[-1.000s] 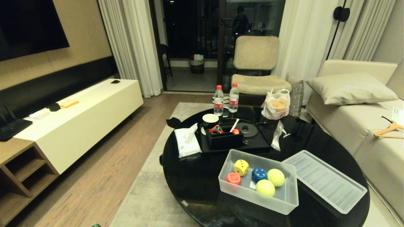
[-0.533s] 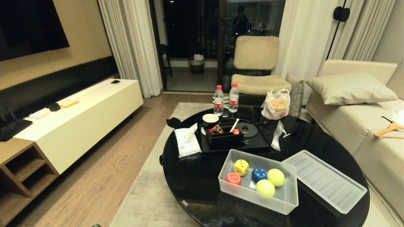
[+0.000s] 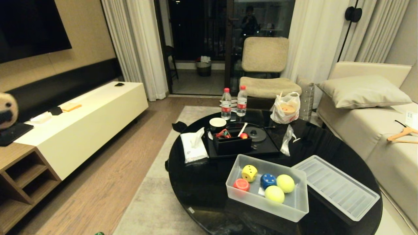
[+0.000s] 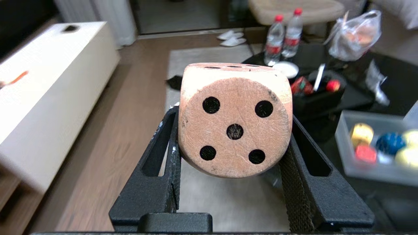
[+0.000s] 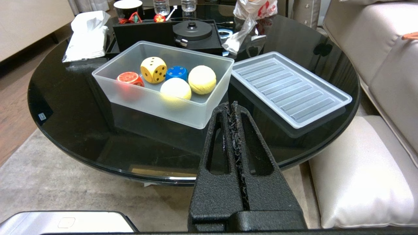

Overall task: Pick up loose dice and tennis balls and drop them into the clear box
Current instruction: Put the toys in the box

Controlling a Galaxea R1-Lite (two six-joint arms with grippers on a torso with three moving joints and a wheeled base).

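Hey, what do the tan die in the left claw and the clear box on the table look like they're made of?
The tan die, held between the left claw's jaws, looks like foam or rubber under a leathery skin: fine cracked wrinkles cover its five-pip face and its corners are rounded. The clear box looks like frosted translucent plastic: the dice and balls inside show blurred through its smooth wall.

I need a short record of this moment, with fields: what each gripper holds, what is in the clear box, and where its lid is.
left gripper: shut on the tan die, five-pip face to its camera, off the table's left side
right gripper: shut, empty, parked near the table edge
clear box: yellow die, red die, blue die, two tennis balls
lid: off, flat on the table beside the box
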